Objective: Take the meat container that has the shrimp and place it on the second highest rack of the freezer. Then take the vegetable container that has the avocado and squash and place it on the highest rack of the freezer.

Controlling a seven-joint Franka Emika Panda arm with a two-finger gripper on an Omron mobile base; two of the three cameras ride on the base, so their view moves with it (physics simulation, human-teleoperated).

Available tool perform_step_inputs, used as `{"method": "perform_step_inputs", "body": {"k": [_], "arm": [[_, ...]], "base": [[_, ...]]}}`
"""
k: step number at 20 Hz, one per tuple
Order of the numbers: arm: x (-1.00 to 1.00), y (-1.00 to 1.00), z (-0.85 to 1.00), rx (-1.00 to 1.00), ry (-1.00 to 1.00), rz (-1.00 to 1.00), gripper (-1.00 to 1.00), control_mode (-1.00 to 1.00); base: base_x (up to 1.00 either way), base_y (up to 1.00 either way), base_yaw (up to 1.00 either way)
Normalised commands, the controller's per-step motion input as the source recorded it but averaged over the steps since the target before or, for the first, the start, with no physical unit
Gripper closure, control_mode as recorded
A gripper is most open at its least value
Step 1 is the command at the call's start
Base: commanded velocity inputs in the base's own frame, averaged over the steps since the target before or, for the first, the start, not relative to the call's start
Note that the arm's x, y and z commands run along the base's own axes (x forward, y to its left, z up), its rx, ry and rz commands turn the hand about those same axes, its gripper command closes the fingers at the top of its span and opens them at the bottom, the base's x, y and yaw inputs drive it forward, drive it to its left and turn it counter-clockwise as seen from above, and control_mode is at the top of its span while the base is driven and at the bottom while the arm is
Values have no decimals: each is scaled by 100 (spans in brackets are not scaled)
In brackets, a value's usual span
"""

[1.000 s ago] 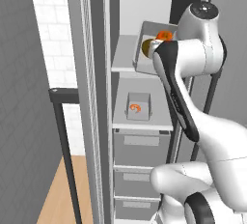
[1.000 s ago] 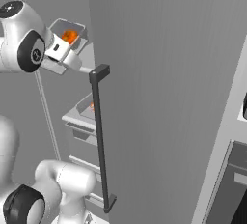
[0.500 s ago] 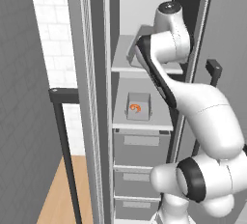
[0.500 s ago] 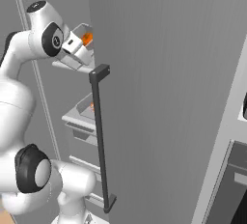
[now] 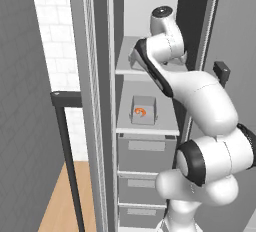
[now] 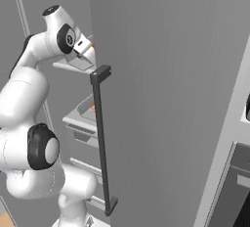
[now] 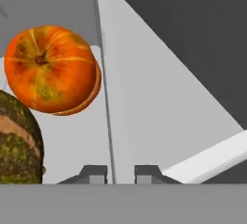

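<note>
In the hand view my gripper is shut on the side wall of the vegetable container. The wall runs up between the two fingertips. Inside the tray lie the round orange squash and the dark brown-green avocado. My arm reaches into the open freezer at the level of the highest rack, and the tray sits over that shelf. On the shelf below rests the meat container holding the small orange shrimp.
The freezer door stands open to the right with its long dark bar handle. Grey drawers lie under the lower shelf. A dark bar frame and a white tiled wall are to the left.
The arm has stretched deeper into the freezer, carrying the vegetable container from in front of the top shelf to over it. The meat container has not moved.
</note>
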Motion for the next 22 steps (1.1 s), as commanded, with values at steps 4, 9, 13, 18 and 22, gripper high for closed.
{"method": "perform_step_inputs", "body": {"k": [4,9,13,18,22], "arm": [[55,0,1,0,3,-7,100,-100],[60,-4,-2,0,0,-10,100,-100],[48,-16,-26,0,0,-10,100,-100],[1,0,0,0,0,0,-100,-100],[1,0,0,-1,0,0,-100,-100]], "base": [[0,0,0],[0,0,0],[0,0,0],[0,0,0],[0,0,0]]}}
